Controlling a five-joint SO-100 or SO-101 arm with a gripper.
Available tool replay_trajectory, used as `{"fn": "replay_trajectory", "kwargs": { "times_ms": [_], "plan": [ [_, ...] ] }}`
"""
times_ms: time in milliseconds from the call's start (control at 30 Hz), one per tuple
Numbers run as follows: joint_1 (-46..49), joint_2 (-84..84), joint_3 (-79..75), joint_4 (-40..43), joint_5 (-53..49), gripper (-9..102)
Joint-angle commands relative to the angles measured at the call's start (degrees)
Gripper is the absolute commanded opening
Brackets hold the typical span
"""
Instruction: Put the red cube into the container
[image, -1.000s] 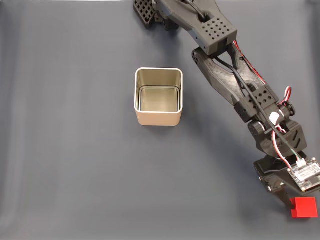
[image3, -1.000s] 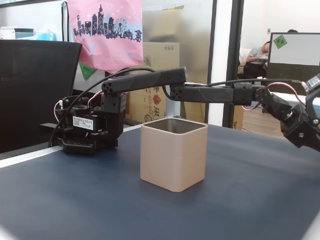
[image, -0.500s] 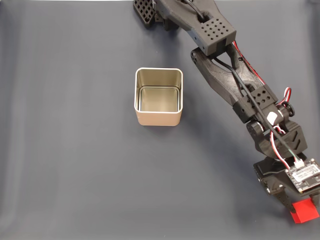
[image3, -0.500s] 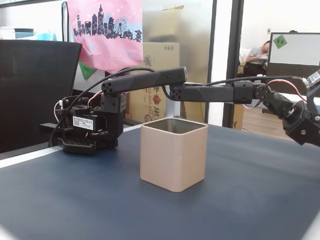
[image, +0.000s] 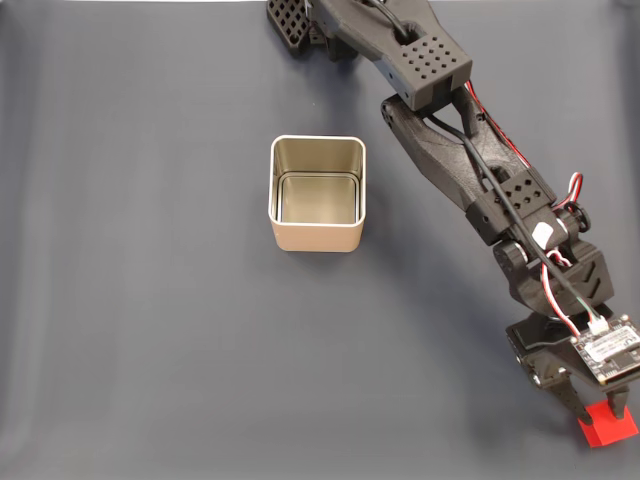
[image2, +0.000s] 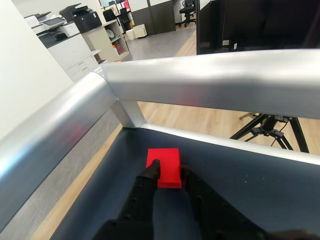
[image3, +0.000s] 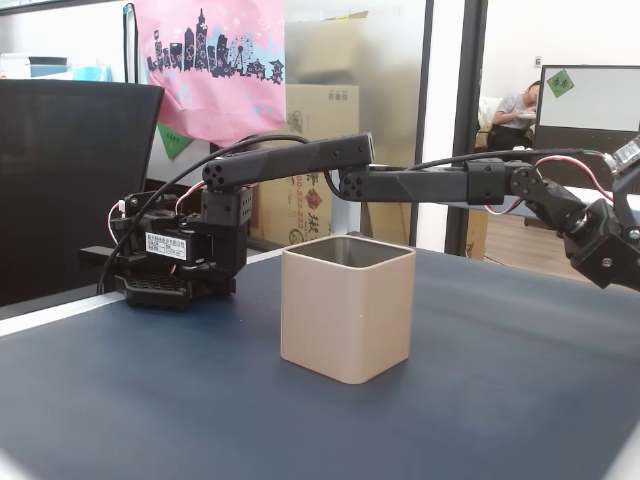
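Positioned at the lower right corner of the bench (image: 150, 330) in a fixed view, the end effector (image: 600, 405) has its two black fingers nearly closed against the red cube (image: 607, 426); in the wrist view the fingertips (image2: 151, 169) press against the near sides of the red cube (image2: 164, 167), which is close to a brushed aluminium rail (image2: 210, 80) that runs along the bench edge. Whether the cube is lifted off the surface cannot be told. The cube is a plain matte block with sharp edges. The container (image: 318, 193) stands upright near the middle of the bench, well apart from the cube; it is a square metal tin with rounded corners, a white rim, pale beige outer walls and a shiny inner floor, and it holds nothing. In another fixed view the container (image3: 347, 308) shows smooth beige walls, and the arm's black plastic links extend over it toward the right. The arm base (image3: 175, 255) carries a white label with small print that is too small to read. A small circuit board (image: 606, 352) with red and white wires sits on the wrist. The bench cover is a dark blue-grey matte sheet. Behind the bench hangs a pink bag (image3: 208, 62) printed with a dark city skyline.
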Motion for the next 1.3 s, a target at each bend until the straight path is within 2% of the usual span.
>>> {"fn": "replay_trajectory", "kwargs": {
  "times_ms": [0,300,567,633,967,1267],
  "plan": [
    [1.0,5.0,-2.8,3.2,-1.1,6],
    [1.6,17.2,1.9,21.8,-3.9,5],
    [1.9,22.8,6.2,27.1,-3.9,5],
    [2.0,23.9,7.6,27.2,-3.2,8],
    [2.1,20.1,9.6,19.9,-5.5,37],
    [1.9,13.4,9.1,6.4,-6.9,40]
  ]
}}
